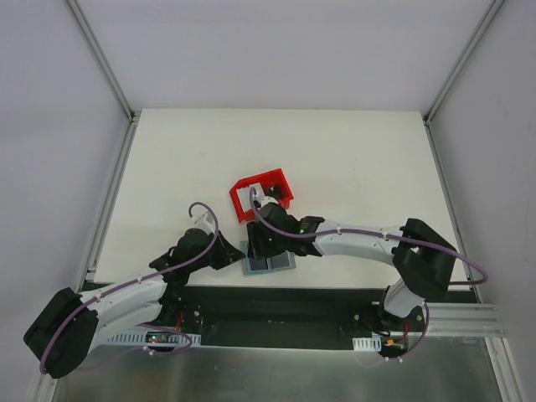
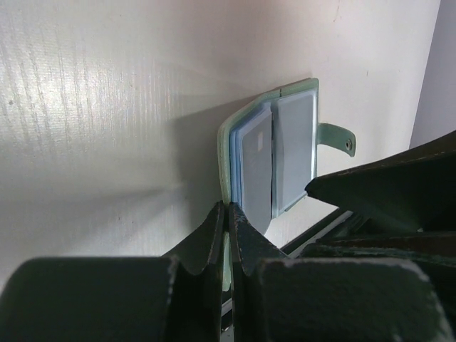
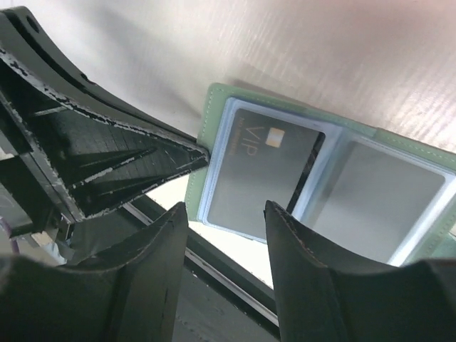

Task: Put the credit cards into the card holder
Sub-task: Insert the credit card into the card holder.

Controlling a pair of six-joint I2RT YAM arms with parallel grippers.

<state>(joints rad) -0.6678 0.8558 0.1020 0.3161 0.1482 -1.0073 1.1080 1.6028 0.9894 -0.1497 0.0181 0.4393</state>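
While the left gripper (image 2: 226,214) is pressed together, pinching the green left edge of the card holder (image 2: 276,153), holder lies open flat at near edge of table (image 1: 352,159), bottom centre of top view. Dark credit card (image 3: 260,171) in its left pocket, slightly tilted. Right gripper (image 3: 226,210) spread apart just over that card. Red bin (image 1: 261,194) centre frame, just beyond.

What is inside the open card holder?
One clear pocket of the card holder holds a dark card marked VIP. The neighbouring pocket looks grey; a card there cannot be confirmed. Whatever lies beneath is covered.
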